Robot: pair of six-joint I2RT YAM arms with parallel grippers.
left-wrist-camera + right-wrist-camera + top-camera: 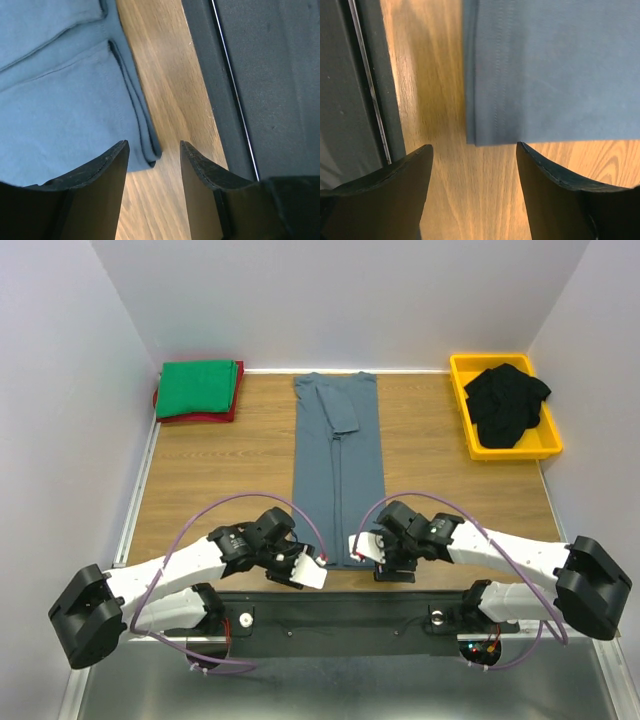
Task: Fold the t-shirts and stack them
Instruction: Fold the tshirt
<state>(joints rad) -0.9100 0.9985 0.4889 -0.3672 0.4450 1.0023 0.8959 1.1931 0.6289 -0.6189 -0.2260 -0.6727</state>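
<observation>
Mid-fold: left gripper and right gripper gape empty at blue-grey t-shirt's near corners; next, probably pinch both, fold away.

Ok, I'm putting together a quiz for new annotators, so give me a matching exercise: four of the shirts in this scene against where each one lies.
Things:
1. slate blue-grey t-shirt
2. green t-shirt
3. red t-shirt
4. black t-shirts

Places:
a. heaped in the yellow bin, far right
b. under another folded shirt, far left
c. on top of the far-left stack
d. laid out long down the middle of the table

Pairs: 1-d, 2-c, 3-b, 4-a.
</observation>
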